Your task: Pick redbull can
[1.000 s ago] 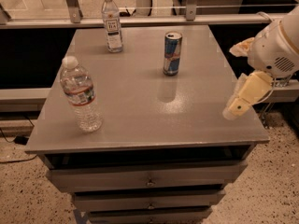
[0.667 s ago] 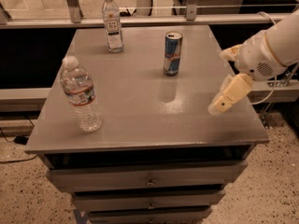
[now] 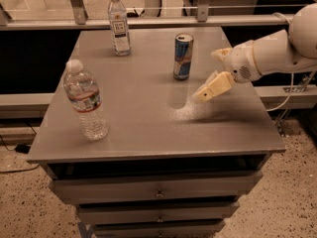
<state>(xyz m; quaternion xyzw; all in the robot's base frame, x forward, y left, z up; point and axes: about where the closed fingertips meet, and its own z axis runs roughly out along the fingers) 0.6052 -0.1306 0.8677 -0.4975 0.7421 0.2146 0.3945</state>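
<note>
Sideways from the right, the arm stretches low over the table (image 3: 148,128), gripper (image 3: 208,74) spread wide just right of the upright redbull can (image 3: 183,58), not touching; bare surface lies nearer.

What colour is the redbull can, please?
Blue and silver redbull can, camera view; gripper hovers beside it.

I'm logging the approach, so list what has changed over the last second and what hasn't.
The gripper has moved in from the table's right-hand edge toward the redbull can and now hangs open beside it, not touching. Nothing was grasped or released. The can, the near water bottle and the far water bottle stand where they were.
</note>
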